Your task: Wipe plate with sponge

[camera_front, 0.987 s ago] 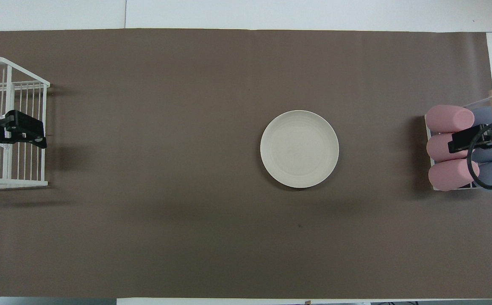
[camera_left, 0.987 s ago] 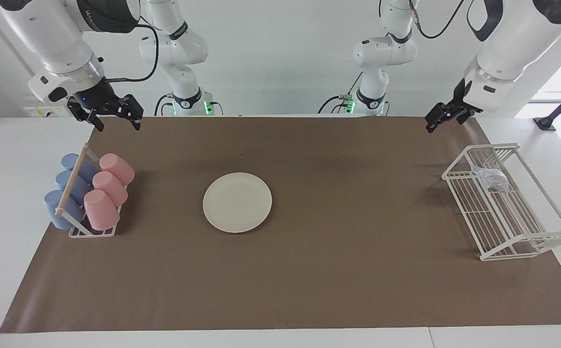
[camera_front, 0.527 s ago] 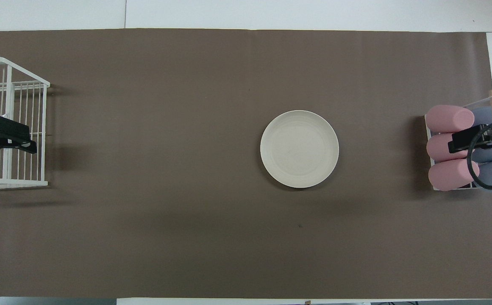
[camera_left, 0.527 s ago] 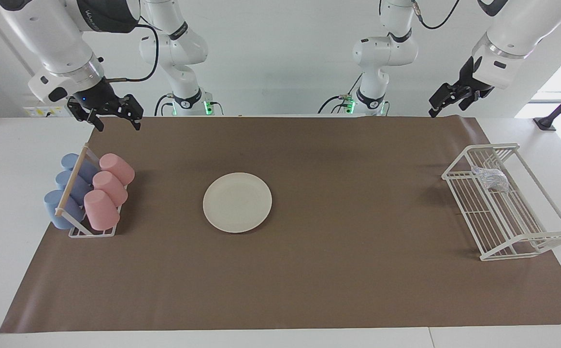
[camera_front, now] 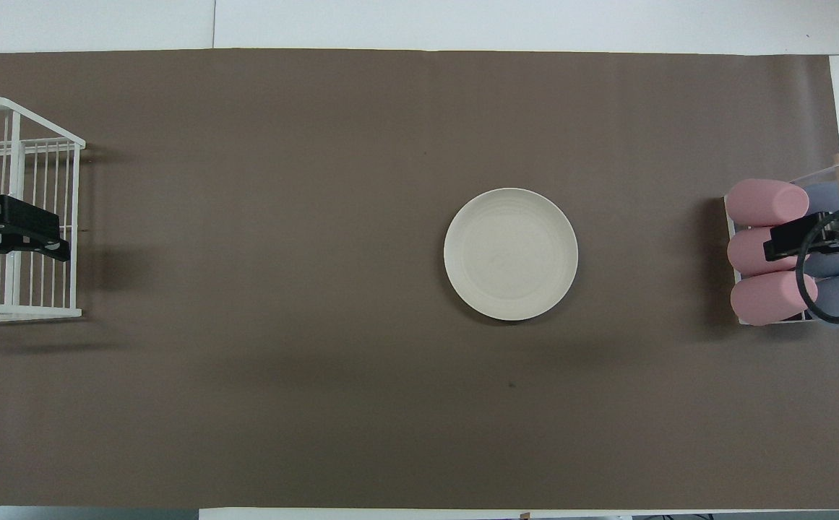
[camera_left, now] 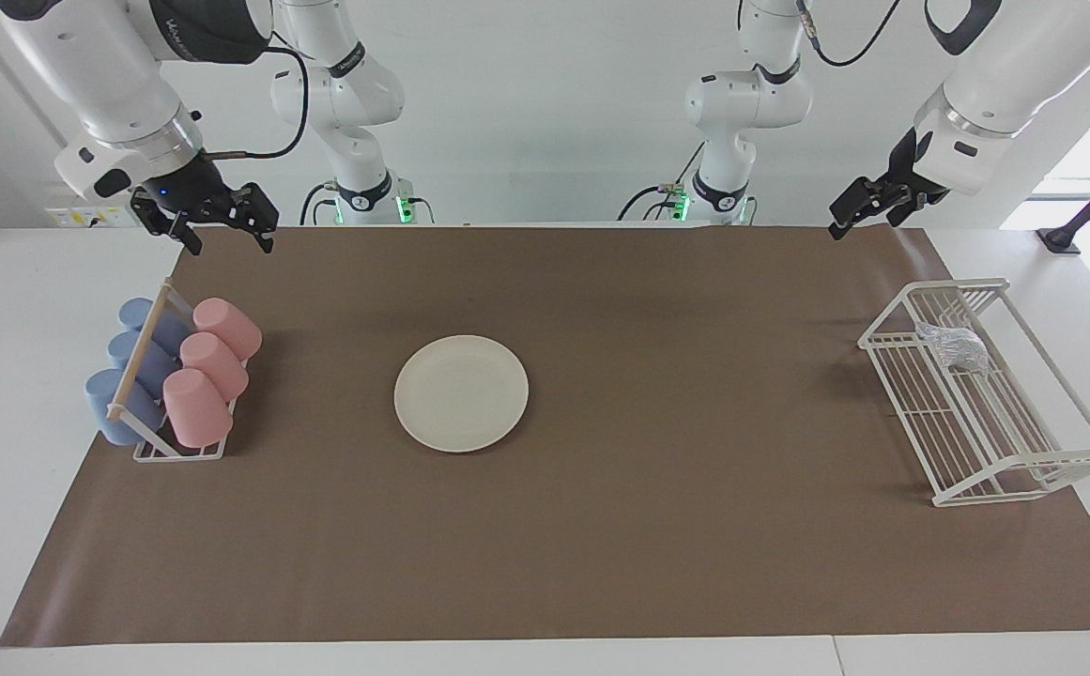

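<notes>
Now I see the plate lying flat on the tabletop, and the sponge well apart from it in the wire rack. Left gripper and right gripper hang up with jaws wide, holding nothing.

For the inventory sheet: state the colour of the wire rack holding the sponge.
White wire rack, clearest in the facing view, with the sponge in it.
</notes>
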Controlling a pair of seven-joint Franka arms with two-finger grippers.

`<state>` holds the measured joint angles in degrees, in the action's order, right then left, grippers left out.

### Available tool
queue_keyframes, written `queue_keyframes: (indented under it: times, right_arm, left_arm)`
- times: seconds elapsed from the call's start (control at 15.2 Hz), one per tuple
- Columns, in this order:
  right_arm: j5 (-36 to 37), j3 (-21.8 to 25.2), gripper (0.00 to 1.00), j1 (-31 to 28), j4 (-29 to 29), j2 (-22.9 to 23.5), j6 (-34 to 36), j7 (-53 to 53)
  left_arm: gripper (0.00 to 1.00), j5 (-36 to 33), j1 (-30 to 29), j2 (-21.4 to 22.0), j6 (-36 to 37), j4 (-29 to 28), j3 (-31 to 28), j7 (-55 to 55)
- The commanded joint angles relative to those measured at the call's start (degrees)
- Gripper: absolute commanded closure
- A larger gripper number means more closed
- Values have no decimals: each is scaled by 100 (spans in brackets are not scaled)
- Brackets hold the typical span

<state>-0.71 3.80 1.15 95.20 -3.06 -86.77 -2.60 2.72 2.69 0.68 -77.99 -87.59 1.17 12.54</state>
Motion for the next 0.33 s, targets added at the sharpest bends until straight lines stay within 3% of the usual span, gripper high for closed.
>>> queue_keyframes:
  times: [0.0, 0.26]
  right_arm:
    - [-44, -55, 0, -36, -10, -28, -59, 14]
    - [-44, -55, 0, -36, -11, -28, -51, 14]
  left_arm:
    - [0, -123, 30, 46, -93, -12, -20, -358]
    - [0, -114, 56, 81, -93, -38, -29, -270]
